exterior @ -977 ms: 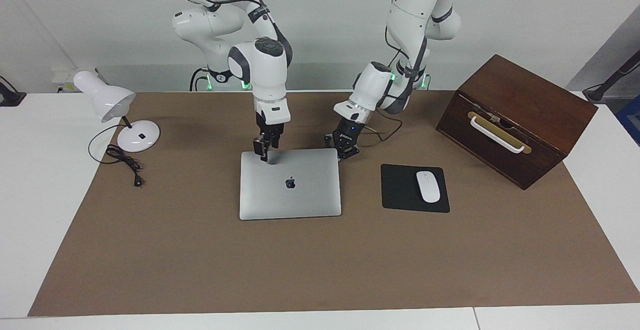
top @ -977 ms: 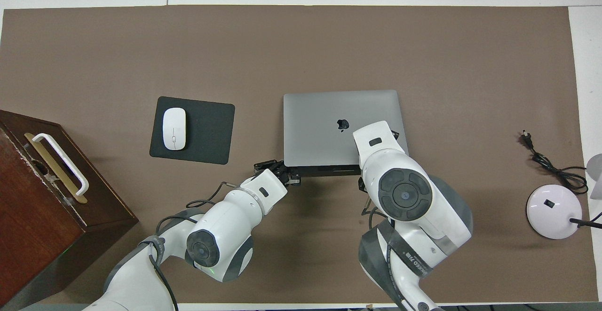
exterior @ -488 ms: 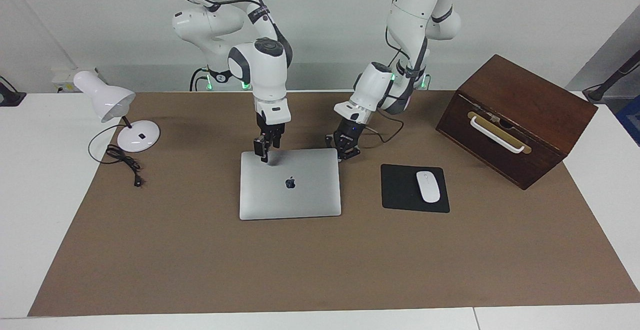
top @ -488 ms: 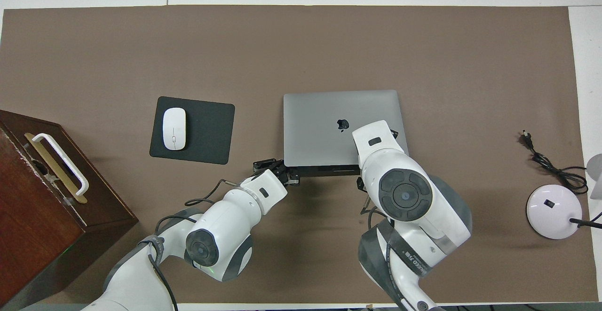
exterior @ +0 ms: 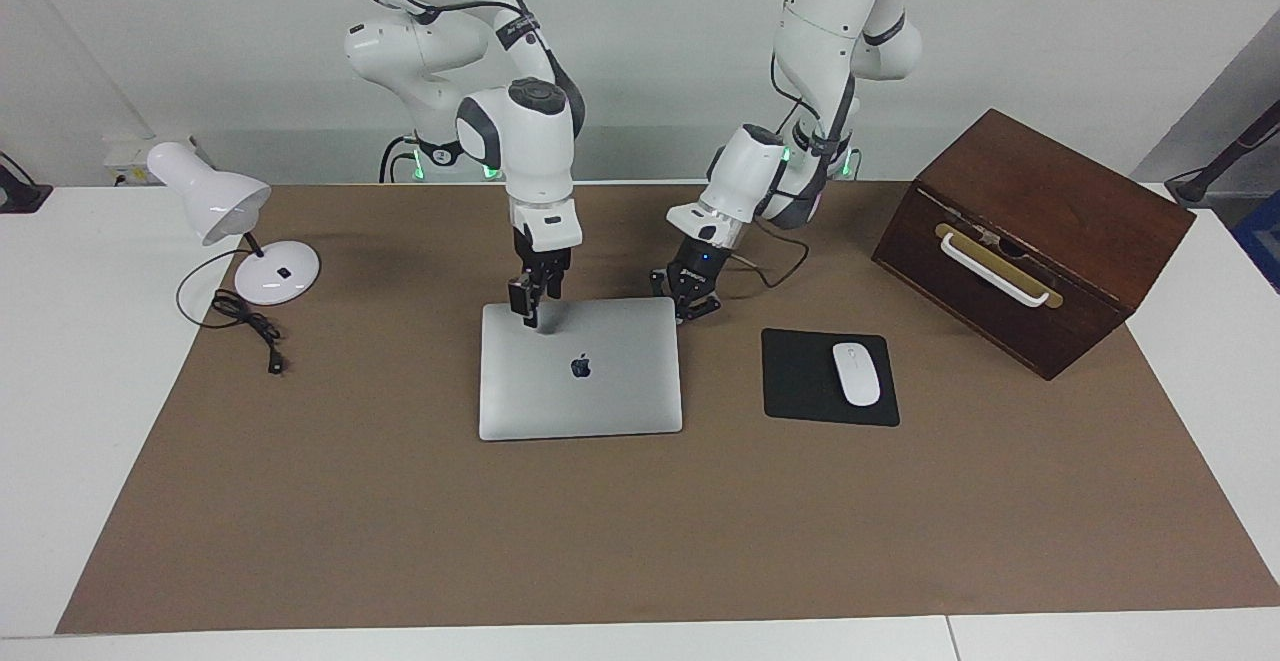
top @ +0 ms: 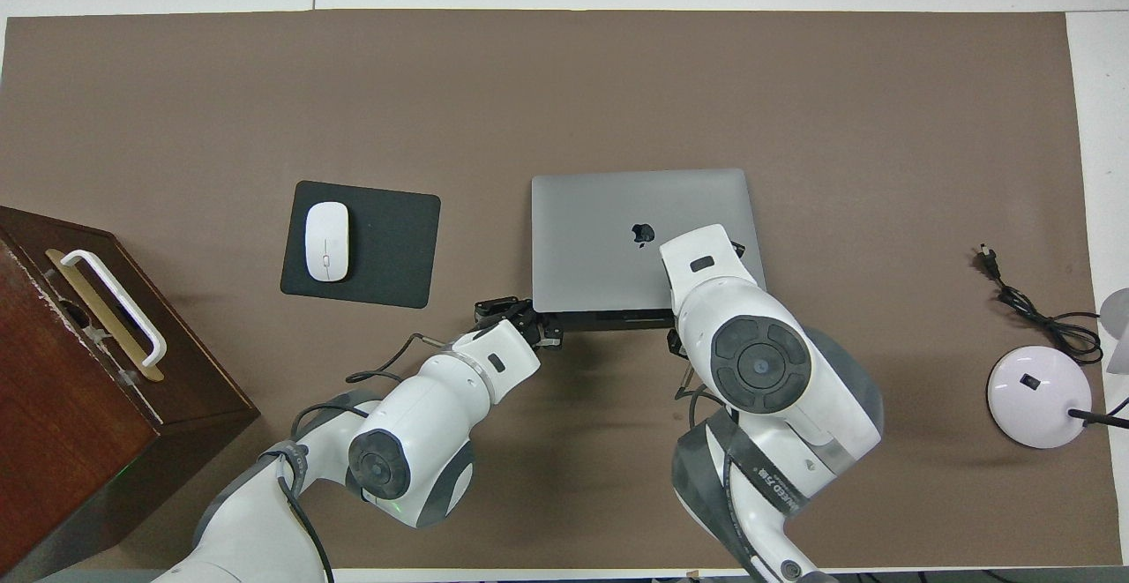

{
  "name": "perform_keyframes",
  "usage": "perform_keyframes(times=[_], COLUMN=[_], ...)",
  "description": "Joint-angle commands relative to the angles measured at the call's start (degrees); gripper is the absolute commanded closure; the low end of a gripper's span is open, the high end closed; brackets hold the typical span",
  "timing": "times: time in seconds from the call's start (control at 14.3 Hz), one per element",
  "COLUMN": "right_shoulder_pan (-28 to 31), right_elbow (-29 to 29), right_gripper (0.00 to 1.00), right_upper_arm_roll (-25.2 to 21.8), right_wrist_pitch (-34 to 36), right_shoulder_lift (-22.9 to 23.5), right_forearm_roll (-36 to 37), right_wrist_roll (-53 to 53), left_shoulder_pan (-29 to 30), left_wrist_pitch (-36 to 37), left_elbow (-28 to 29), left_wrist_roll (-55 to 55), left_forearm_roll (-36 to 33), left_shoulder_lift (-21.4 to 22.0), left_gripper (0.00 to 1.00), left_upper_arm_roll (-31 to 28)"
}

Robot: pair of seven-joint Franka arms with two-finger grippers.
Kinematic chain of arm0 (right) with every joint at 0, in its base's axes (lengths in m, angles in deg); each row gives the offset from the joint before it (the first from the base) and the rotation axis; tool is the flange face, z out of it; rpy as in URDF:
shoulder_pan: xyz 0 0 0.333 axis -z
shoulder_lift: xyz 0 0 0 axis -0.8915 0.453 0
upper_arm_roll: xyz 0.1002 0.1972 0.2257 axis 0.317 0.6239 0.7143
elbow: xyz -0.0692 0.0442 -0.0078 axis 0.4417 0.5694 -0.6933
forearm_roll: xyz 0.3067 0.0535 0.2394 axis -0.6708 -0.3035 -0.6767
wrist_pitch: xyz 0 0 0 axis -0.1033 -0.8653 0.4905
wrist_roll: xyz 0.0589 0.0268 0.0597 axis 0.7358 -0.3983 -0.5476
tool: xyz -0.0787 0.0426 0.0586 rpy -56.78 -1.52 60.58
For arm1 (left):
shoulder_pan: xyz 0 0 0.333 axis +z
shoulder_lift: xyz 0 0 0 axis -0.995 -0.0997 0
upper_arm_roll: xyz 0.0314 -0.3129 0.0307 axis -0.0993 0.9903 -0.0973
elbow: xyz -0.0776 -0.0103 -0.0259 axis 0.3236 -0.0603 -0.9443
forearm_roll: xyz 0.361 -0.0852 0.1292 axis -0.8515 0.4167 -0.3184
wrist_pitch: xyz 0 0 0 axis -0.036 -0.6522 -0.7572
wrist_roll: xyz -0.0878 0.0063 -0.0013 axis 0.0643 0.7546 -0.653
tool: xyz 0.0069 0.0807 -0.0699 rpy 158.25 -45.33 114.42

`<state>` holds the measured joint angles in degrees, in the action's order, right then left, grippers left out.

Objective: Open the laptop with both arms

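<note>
Laptop (exterior: 580, 369) partly open, both grippers at its robot-side edge.

Laptop lies mid-mat w/ apple logo up, beside the mouse pad (exterior: 805, 378) (white mouse (exterior: 856, 373) on it). Right gripper (exterior: 528, 306) points down w/ tips on the lid near one robot-side corner; can't tell if fingers are closed. Left gripper (exterior: 690, 301) sits low at the other robot-side corner, fingers apart, touching the edge.

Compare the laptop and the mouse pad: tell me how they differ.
The laptop is silver-grey metal with a dark logo on its lid; the mouse pad is plain black. The laptop is the larger of the two. A white mouse lies on the mouse pad, while the laptop's lid carries nothing except the right hand at one corner. Both lie on the brown mat, side by side.
</note>
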<state>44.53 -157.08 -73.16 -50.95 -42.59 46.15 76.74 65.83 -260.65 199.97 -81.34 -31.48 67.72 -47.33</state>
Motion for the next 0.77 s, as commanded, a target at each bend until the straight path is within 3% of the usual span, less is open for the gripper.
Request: perform_keyframes(times=[0.0,0.42,0.7], right_shoulder_pan=[0.61,0.09,-0.45], right_elbow=[-0.17,0.09,3.95], right_gripper=[0.24,0.24,0.23], right_upper_arm_roll=[0.2,0.2,0.37], right_wrist_pitch=[-2.52,-1.21,7.04], right_shoulder_lift=[1.51,1.25,0.99], right_forearm_roll=[1.74,1.74,1.74], right_wrist_roll=[-2.04,-2.04,-3.54], left_shoulder_pan=[0.17,0.17,0.17], left_wrist_pitch=[-0.71,-0.63,-0.62], left_elbow=[-0.61,-0.6,-0.6], left_wrist_roll=[2.86,3.57,3.83], left_forearm_roll=[0.26,0.26,0.26], left_shoulder_lift=[-2.55,-2.55,-2.64], left_gripper=[1.0,1.0,1.0], left_upper_arm_roll=[-0.69,-0.69,-0.69])
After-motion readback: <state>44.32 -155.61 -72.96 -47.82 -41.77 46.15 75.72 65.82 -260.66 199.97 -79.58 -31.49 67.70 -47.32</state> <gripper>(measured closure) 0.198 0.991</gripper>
